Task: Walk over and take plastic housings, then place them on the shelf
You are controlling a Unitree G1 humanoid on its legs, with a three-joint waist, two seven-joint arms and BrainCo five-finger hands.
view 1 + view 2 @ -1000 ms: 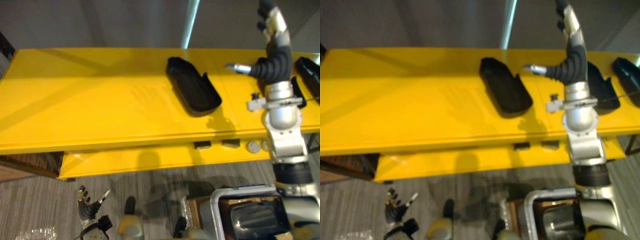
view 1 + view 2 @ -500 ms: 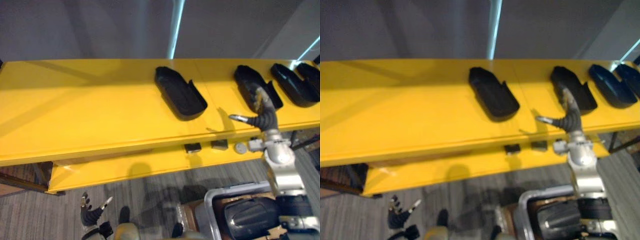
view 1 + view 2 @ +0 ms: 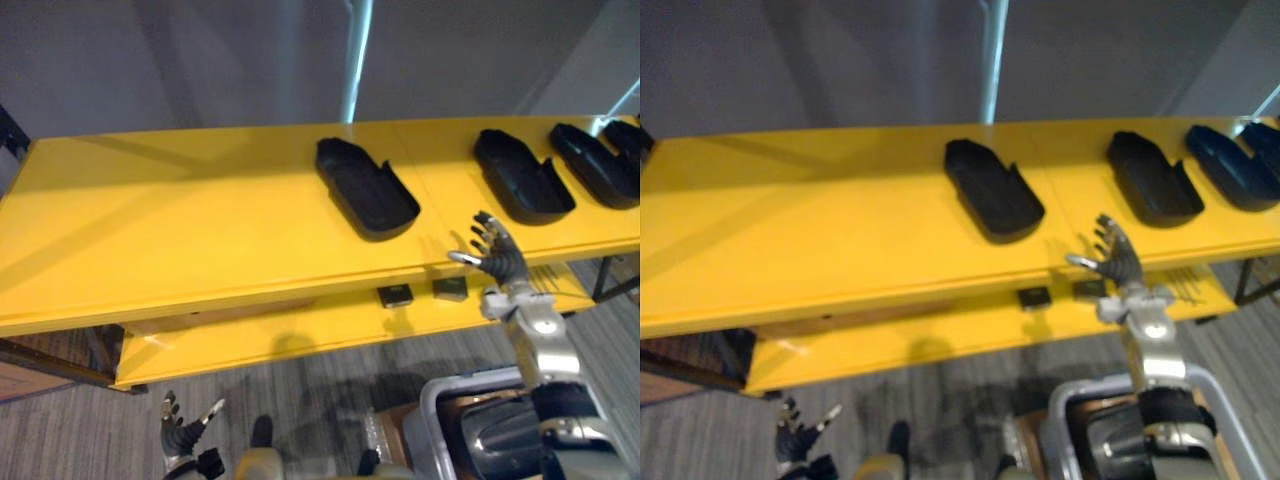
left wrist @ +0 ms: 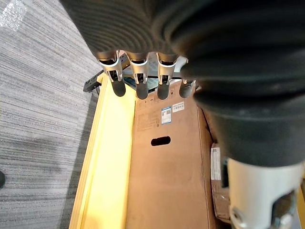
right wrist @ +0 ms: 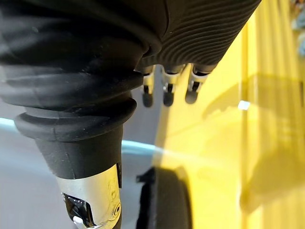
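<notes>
Lying beyond right hand (image 3: 497, 257): black housing (image 3: 368, 190).

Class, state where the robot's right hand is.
In the left eye view, the right hand is right of centre at the front edge of the yellow shelf, nearer the robot than the leftmost housing and the next housing.

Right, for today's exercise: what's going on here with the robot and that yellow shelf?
A humanoid robot stands at a yellow shelf that it is stocking with black plastic housings. One housing lies near the middle of the top board, with more housings further right. The right hand is open and empty, raised by the shelf's front edge. The left hand hangs open near the floor. A grey crate on the robot's right holds another dark part.
</notes>
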